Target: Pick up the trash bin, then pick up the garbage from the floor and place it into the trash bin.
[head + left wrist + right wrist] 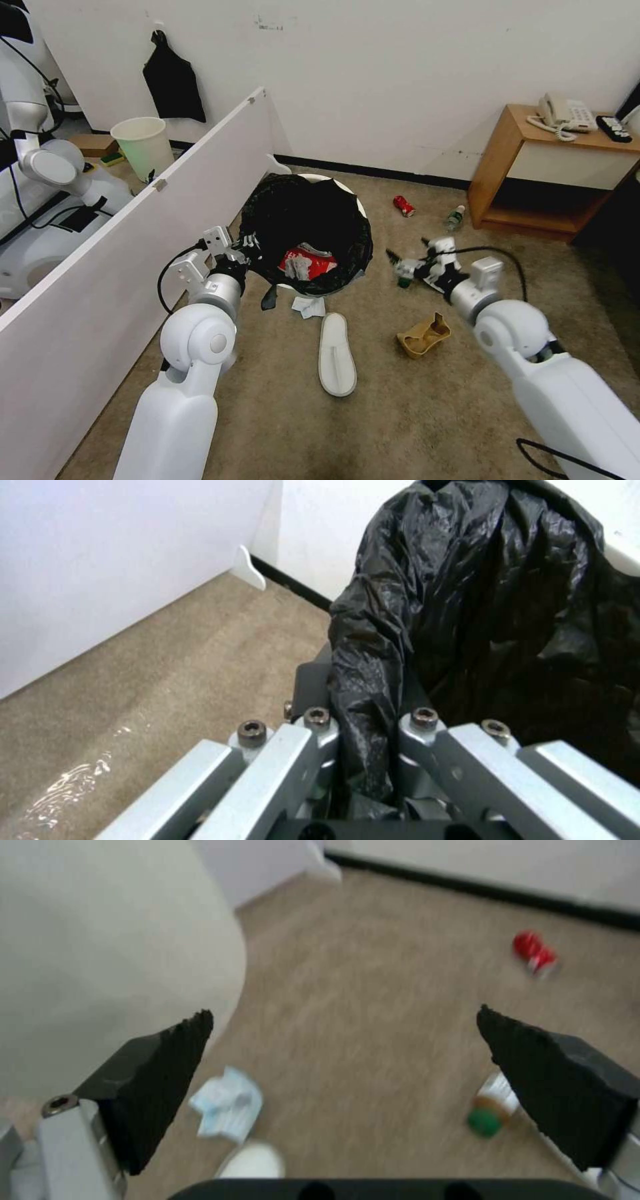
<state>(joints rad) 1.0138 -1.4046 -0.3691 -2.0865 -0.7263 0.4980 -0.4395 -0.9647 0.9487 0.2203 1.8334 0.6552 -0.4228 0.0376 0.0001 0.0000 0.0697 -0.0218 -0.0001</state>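
The trash bin [333, 190], white with a black bag [480, 605] over its rim, is tilted toward me at mid-floor. A red packet [313, 261] and grey scraps lie inside it. My left gripper [245, 248] [363, 720] is shut on the bag-covered rim at the bin's left side. To the bin's right, my right gripper [405, 249] [343, 1030] hangs open and empty above the carpet, near a small green-capped bottle [493, 1107]. Garbage on the floor: a white slipper [337, 353], a blue-white tissue [309, 307] [227, 1105], a brown paper cup carrier [423, 335], a red can [403, 205] [533, 952] and another bottle [455, 217].
A long white partition board [133, 233] runs along my left. Behind it stand an unlined cream bin [143, 145] and another robot [40, 167]. A wooden side table [553, 167] with a telephone [565, 115] stands at the right wall. Open carpet lies in front of me.
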